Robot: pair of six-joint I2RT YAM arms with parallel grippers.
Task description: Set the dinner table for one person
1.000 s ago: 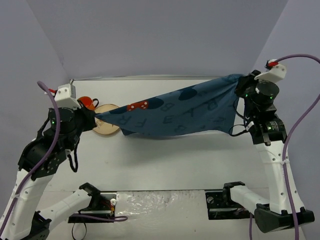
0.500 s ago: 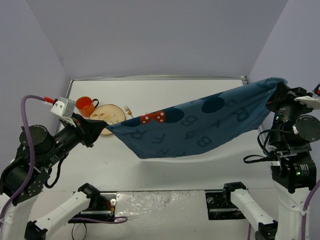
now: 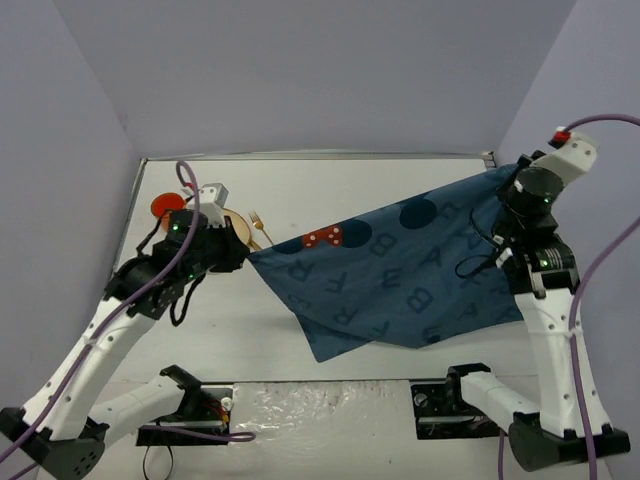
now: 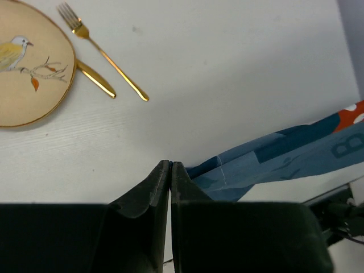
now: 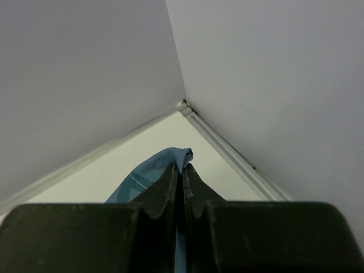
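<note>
Over the white dinner table [image 3: 340, 190], holds a blue letter-printed cloth [image 3: 400, 270] stretched in the air between both arms. Grips one corner with the left pincer [image 3: 246, 258], jaws pressed together on the fabric, well above the table's left side. Pinches the opposite corner with the right pincer [image 3: 510, 172], likewise clamped on the cloth, high up by the table's far right corner. Sags toward the near edge at mid-span; cannot tell whether touching. Shows, on the table's far left, a bird-painted plate [image 4: 28, 62], a gold knife [image 4: 95, 78] and fork [image 4: 105, 54] just beside it, and an orange cup [image 3: 163, 205] behind the left arm.
</note>
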